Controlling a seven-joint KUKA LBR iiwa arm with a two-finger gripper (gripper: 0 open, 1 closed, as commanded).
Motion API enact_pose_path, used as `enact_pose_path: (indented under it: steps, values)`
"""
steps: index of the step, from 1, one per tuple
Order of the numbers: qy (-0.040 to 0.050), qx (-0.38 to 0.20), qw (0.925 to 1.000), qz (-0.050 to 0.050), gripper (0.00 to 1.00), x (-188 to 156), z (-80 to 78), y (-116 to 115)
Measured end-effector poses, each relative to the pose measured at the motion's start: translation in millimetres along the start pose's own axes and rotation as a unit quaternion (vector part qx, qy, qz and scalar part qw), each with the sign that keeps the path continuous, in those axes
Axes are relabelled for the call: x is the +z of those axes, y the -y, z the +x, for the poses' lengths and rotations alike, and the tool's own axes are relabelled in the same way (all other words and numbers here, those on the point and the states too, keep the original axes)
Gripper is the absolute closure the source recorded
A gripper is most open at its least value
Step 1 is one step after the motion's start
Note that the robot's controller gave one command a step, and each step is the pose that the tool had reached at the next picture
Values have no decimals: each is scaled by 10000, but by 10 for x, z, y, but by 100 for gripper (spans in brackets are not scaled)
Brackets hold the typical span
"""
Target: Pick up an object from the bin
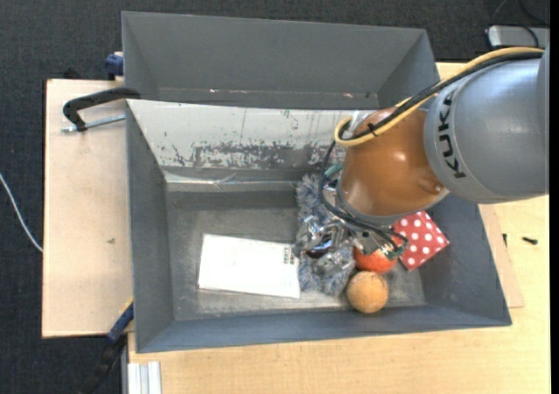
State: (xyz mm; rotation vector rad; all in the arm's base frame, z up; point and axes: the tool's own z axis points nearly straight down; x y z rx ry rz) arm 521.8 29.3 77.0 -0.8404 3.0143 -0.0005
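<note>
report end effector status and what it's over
End effector low over crumpled blue-grey cloth, mid-bin. Orange-red thing, tan ball, red dotted packet crowd beside it. White box apart, view's left.

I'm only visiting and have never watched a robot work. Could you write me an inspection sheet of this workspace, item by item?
Surface: grey metal bin, sloping walls, scuffed back wall.
Job's things: flat white box left of centre; crumpled grey-blue heap in the middle; red white-dotted packet at the right; small orange-red thing; tan ball by the near wall.
Clutter: black-handled clamp on the board at left; blue clamps at the bin's left side; white cable at the left edge; grey device at top right.
Grippers: claw low over the crumpled heap, under the arm's orange cover.
Cables: yellow and black cables looped over the orange cover.
Surroundings: dark carpet.
</note>
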Motion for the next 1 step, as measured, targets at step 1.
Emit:
enact_pose_path:
  steps: [1]
  values:
    - [-32, -685, 9976, -14, 100, -1253, 298, 395]
